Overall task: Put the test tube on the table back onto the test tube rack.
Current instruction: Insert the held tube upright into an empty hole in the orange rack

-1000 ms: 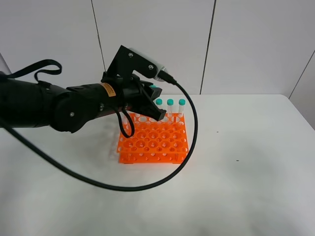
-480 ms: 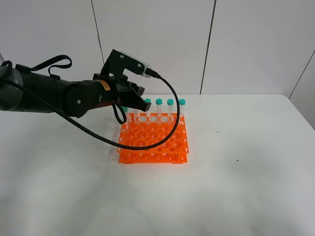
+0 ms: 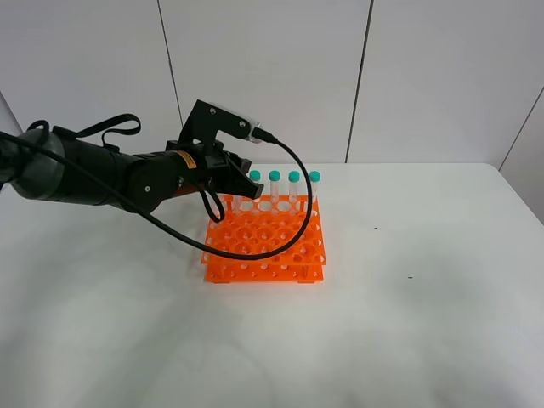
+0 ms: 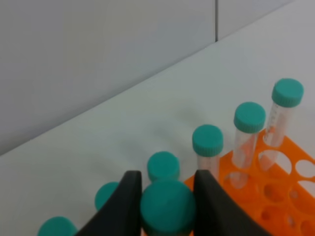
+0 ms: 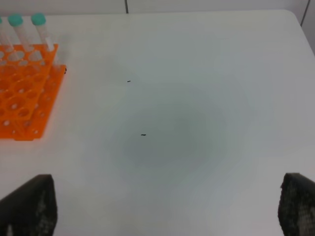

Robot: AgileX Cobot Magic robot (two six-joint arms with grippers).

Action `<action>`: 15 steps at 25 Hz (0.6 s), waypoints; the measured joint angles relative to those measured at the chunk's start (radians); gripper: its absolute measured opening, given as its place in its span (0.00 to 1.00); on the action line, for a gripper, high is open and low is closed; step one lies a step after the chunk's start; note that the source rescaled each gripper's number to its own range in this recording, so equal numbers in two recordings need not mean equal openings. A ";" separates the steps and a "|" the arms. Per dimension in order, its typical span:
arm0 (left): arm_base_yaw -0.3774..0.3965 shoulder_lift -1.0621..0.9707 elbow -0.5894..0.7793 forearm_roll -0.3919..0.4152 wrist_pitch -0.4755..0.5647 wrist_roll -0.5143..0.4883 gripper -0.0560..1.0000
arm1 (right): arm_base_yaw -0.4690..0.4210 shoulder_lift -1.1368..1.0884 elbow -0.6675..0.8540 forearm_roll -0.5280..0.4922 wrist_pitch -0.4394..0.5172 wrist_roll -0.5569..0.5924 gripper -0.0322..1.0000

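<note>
Slim clear plastic test tube, teal-green screw cap (image 4: 167,209): it is sitting cap-up between two black fingers, off the table, above the back-left part of the rack. Its body and tip are hiding below the cap, so I cannot tell whether the tip is already entering a hole.

Black two-fingered left gripper (image 4: 167,186): it is clamping that cap, one finger pressing on each side.

Bright orange plastic two-tier test tube rack with round holes (image 3: 272,229): it is lying flat, with most holes in front of its back row standing empty.

Matching teal-capped neighbour tubes (image 4: 207,140): they are standing upright along the rack's back row, the nearest one just beside the held cap.

Large white matte table (image 3: 425,323): it is carrying the rack.

Dark-fingered right gripper (image 5: 162,216): it is hanging well apart from the rack, fingers spread wide with nothing between them.

Step in hand: probably lowering the tube into a free hole at the rack's back-left.

Doing it well: the arm should be holding the tube plumb and centring the tip over the upper hole so it is also finding the lower tier. It should be descending slowly, so the fingers are not knocking the neighbouring caps. It should let go only once the rack is bearing the tube, parting the fingers just enough, since the neighbours are crowding close.
</note>
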 joint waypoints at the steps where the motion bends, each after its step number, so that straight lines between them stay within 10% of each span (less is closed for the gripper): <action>1: 0.000 0.002 0.000 0.000 -0.005 -0.006 0.05 | 0.000 0.000 0.000 0.001 0.000 0.000 1.00; 15: 0.004 0.046 0.000 0.000 -0.026 -0.010 0.05 | 0.000 0.000 0.000 0.002 0.000 0.000 1.00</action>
